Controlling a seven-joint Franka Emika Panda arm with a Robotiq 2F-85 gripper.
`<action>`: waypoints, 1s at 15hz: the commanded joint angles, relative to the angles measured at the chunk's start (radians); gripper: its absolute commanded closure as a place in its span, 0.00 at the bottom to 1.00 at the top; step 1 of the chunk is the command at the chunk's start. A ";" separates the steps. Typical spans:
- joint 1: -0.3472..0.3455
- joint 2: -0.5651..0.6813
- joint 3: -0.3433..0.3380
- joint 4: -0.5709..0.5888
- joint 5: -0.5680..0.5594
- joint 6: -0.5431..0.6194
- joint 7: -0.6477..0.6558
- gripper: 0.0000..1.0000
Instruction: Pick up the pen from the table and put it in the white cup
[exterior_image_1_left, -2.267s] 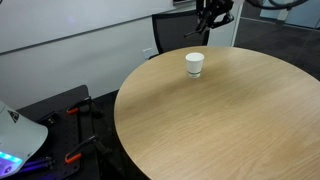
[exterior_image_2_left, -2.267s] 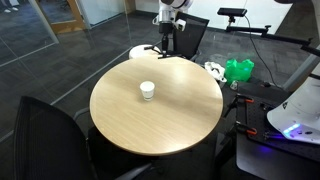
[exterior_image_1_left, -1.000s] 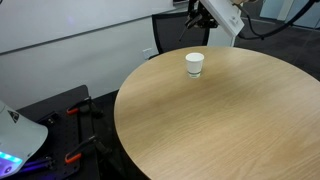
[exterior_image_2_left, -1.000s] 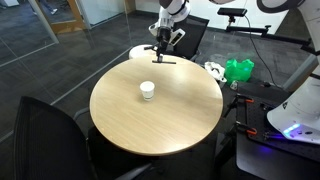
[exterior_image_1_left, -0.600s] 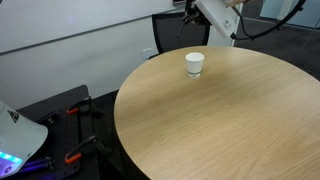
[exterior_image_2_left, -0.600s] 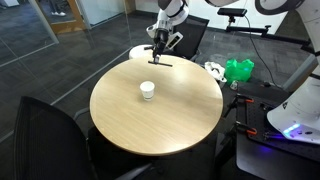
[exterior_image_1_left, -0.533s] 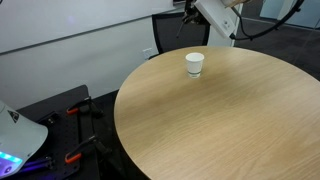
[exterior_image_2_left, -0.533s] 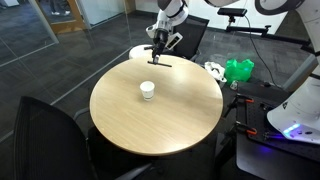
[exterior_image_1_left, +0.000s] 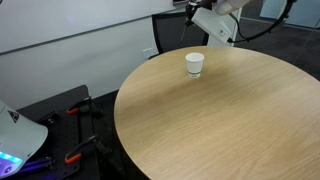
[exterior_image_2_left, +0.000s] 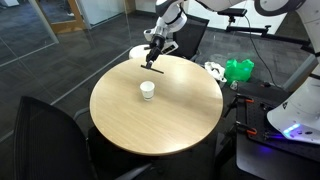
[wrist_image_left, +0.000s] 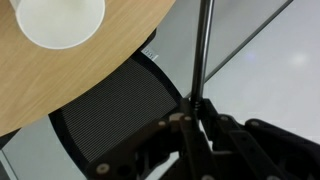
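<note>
The white cup (exterior_image_1_left: 194, 64) stands upright on the round wooden table (exterior_image_1_left: 220, 130), near its far side; it also shows in an exterior view (exterior_image_2_left: 147, 90) and at the top left of the wrist view (wrist_image_left: 58, 20). My gripper (exterior_image_2_left: 154, 47) hovers over the table's far edge, beyond the cup and apart from it. In the wrist view the gripper (wrist_image_left: 193, 118) is shut on the thin dark pen (wrist_image_left: 201, 50), which sticks straight out from the jaws. The pen (exterior_image_2_left: 152, 70) hangs tilted below the gripper. In an exterior view the gripper (exterior_image_1_left: 193, 9) sits at the top edge.
A black mesh chair (wrist_image_left: 110, 120) stands just beyond the table's far edge, below the gripper, also seen in an exterior view (exterior_image_2_left: 190, 35). Another dark chair (exterior_image_2_left: 45, 130) is at the near side. A green bag (exterior_image_2_left: 238, 70) and a white plastic bag (exterior_image_2_left: 300, 110) lie on the floor beside the table.
The gripper with the pen has moved from beyond the far edge in over the table's rim, towards the cup. The pen has turned with the gripper. The cup has not moved.
</note>
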 joint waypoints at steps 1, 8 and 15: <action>0.017 0.000 -0.027 0.004 0.016 -0.011 -0.005 0.85; 0.009 0.004 0.002 -0.055 0.217 0.237 -0.311 0.96; 0.012 -0.005 -0.024 -0.155 0.451 0.230 -0.613 0.96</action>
